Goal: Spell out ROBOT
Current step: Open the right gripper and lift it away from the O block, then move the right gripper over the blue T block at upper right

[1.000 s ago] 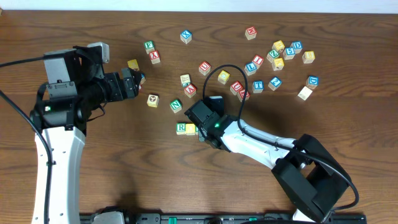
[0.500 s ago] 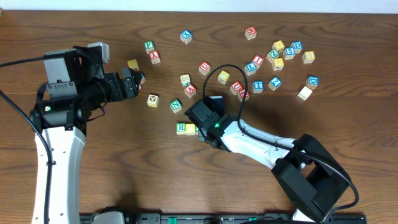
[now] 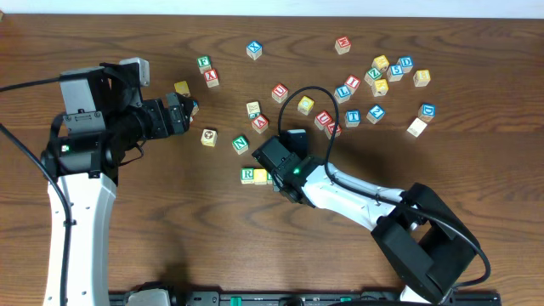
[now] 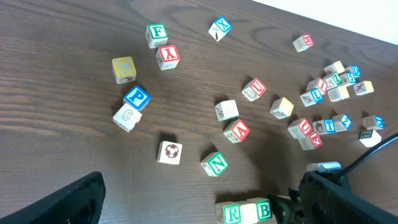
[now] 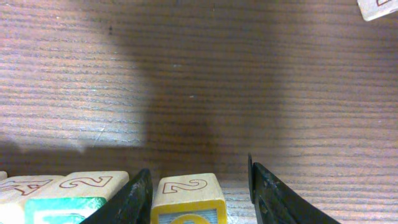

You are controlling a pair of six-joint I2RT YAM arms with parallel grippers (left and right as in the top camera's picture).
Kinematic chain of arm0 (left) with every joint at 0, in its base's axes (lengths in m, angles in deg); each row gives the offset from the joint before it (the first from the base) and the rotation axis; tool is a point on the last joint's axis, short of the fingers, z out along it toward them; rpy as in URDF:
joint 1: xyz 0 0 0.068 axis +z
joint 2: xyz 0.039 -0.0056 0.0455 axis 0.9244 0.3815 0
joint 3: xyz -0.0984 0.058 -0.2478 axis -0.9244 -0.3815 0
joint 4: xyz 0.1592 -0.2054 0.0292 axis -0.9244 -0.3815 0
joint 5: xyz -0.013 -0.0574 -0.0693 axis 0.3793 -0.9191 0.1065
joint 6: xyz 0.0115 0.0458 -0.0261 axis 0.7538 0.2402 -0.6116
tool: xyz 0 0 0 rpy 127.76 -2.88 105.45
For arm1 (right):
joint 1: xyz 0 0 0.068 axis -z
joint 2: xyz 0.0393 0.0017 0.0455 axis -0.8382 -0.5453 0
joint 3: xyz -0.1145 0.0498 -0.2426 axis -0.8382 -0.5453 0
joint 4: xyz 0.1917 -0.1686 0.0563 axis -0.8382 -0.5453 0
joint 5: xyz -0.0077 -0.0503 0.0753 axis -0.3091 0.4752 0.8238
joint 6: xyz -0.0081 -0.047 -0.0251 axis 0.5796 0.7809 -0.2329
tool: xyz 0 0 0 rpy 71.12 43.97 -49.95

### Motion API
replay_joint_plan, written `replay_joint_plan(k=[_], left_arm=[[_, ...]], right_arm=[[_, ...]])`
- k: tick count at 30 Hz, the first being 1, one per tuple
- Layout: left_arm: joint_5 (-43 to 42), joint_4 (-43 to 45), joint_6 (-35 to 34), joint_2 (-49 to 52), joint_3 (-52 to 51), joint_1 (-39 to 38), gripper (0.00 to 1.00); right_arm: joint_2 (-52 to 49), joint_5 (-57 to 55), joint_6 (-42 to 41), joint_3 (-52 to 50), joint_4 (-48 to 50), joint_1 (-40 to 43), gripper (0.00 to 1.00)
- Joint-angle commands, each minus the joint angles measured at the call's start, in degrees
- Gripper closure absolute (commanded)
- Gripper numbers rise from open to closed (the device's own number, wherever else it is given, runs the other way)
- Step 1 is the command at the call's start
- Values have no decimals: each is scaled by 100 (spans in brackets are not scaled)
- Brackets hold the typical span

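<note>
Dark wood desk (image 3: 170, 255), loose cubes (image 3: 380, 64) scattered upper right. Row at lower centre: R (image 3: 247, 175), yellow O (image 3: 261, 177), B (image 4: 263, 210). Right fingers (image 5: 134, 199) released, straddling 2nd yellow-faced cube (image 5: 186, 199) beside B. Left fingers (image 4: 68, 199) wide, empty. Risk: on retreat, finger between cubes could drag 1, skewing row.

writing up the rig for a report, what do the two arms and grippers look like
Both arms pair a white link with black joint housings: left arm, right arm. The right carries a small green light, and each a thin black cable. The right gripper's fingers are black, wedge-shaped blades.
</note>
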Motion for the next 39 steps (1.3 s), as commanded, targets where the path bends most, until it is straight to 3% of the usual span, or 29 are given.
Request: replay_joint_plan(k=[1,14,18,28,34,39], left_arm=[[-74,0,52,0,136,20,2],[-74,0,55,0,136,20,2],[-74,0,52,0,136,20,2],[-74,2,52,0,136,20,2],[-74,2,52,0,136,20,2],[-74,2,52,0,136,20,2]], right_arm=[[125,-184,52,205,-13,28,55],[382,-776,579,1189,-627,234,53],[382,-785,820,1847,-1134,553,45],[378,289,1235,3185,-2236,2170,34],[199,1281,1631,3215,-2487,3263,31],[-166,1423,2068,3215,-2664,3523,28]])
